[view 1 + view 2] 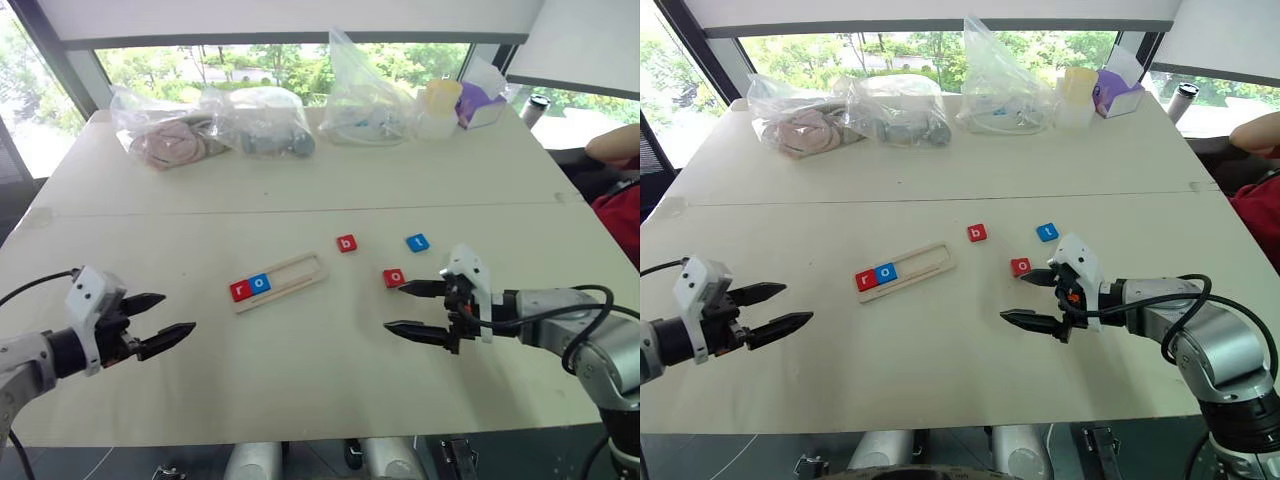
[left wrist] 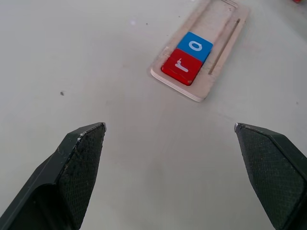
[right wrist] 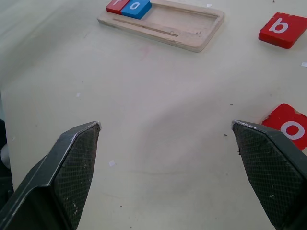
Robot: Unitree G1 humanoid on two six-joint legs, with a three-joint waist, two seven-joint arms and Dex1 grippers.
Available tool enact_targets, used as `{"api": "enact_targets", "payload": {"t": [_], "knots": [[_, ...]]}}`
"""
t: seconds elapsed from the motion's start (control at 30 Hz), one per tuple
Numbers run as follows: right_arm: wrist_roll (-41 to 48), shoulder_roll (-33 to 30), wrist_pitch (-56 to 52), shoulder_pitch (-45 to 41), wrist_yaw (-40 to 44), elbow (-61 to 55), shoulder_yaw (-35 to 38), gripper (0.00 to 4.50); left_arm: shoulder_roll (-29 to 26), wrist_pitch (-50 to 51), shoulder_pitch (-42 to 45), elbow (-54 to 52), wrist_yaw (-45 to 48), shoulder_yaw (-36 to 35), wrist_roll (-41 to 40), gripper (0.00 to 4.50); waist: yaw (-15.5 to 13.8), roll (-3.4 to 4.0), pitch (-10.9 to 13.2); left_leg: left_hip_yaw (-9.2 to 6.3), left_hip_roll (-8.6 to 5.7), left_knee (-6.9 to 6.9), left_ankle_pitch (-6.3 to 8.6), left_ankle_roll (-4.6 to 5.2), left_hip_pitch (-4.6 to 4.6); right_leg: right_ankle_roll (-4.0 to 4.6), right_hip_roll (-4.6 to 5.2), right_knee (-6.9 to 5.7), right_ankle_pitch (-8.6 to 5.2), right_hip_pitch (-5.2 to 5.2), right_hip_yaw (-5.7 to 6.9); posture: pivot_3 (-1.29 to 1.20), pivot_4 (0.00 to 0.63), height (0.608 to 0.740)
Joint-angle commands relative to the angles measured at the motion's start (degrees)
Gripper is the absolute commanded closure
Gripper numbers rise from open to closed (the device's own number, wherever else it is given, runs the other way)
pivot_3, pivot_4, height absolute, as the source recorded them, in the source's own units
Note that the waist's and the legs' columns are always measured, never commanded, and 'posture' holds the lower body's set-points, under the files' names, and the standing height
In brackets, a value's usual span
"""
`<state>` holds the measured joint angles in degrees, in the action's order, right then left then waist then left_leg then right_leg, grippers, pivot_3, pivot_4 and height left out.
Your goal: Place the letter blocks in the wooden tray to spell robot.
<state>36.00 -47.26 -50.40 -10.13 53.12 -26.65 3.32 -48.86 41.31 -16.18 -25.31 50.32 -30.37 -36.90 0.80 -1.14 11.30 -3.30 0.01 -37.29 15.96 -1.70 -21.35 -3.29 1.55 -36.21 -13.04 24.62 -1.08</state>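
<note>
On the worktop [image 1: 300,380], from my head camera, wooden tray [image 1: 300,268] holds red r [image 1: 241,290] and blue o [image 1: 260,283] at its left end; red b [image 1: 346,243], blue t [image 1: 417,242], red o [image 1: 394,277] lie loose to its right; left wrist: left end effector [image 2: 170,127] spread wide, empty; right wrist: right end effector [image 3: 165,124] spread too, one finger beside red o.

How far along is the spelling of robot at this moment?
Done: red r and blue o sit at the left end of the tray. In hand: nothing; the left gripper and right gripper are both open and empty over the table. Left: red b, red o and blue t lie loose on the table, right of the tray.
</note>
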Motion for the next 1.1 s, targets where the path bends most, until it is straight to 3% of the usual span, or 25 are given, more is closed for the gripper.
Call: {"api": "enact_targets", "payload": {"t": [0.03, 0.37, 0.63, 0.8, 0.93, 1.1], "knots": [[0.3, -0.2, 0.9, -1.0, 0.0, -0.5, -0.1, 0.01, -0.3, -1.3, -0.9, -2.0, -0.2, -1.6, 0.6, 0.00, 0.0, 0.00, 0.0, 0.00, 0.00, 0.00, 0.00, 0.00, 0.00, 0.00, -0.01, 0.00, 0.00, 0.00, 0.00, 0.00, 0.150, 0.740], [-0.9, -0.2, 2.0, -0.6, -0.2, -0.3, -0.8, 0.01, -1.6, -1.3, -1.1, -0.6, 0.8, -1.7, 1.2, 0.00, 0.0, 0.00, 0.0, 0.00, -0.01, 0.01, 0.00, 0.00, -0.01, 0.00, 0.00, 0.01, 0.00, 0.00, 0.01, 0.00, 0.150, 0.740], [1.8, -0.6, -1.0, -2.6, -0.9, -2.8, -0.1, 0.01, -9.7, -5.6, 3.9, 4.8, 7.1, 3.3, 6.2, 0.00, 0.0, 0.00, 0.0, 0.00, -0.03, 0.01, 0.00, 0.00, -0.02, 0.01, -0.04, 0.01, 0.00, 0.03, 0.03, 0.00, 0.150, 0.740], [5.9, 1.6, -4.7, -3.6, -4.1, -9.3, -1.6, 0.01, -11.8, -7.9, 13.8, 9.8, 11.5, 14.5, 8.6, 0.00, -0.1, 0.00, 0.0, -0.01, -0.04, 0.10, 0.00, 0.00, -0.05, 0.01, -0.01, 0.04, 0.00, 0.05, 0.04, 0.00, 0.150, 0.740], [5.0, 4.1, -5.1, -5.6, -7.3, -10.7, -5.5, 0.01, -8.7, -12.0, 22.8, 16.1, 12.9, 24.9, 13.8, 0.00, -0.1, 0.01, 0.0, 0.00, -0.04, 0.07, 0.00, 0.00, -0.04, 0.01, -0.04, 0.03, 0.01, 0.05, 0.04, 0.00, 0.150, 0.740], [4.2, 5.2, -4.6, -6.7, -9.2, -10.7, -8.0, 0.01, -5.0, -17.5, 29.0, 22.8, 13.9, 32.6, 19.4, 0.00, 0.1, 0.00, 0.0, 0.04, -0.05, 0.09, 0.01, 0.01, -0.07, 0.09, -0.03, 0.02, 0.10, 0.08, 0.02, 0.00, 0.150, 0.740]]}}
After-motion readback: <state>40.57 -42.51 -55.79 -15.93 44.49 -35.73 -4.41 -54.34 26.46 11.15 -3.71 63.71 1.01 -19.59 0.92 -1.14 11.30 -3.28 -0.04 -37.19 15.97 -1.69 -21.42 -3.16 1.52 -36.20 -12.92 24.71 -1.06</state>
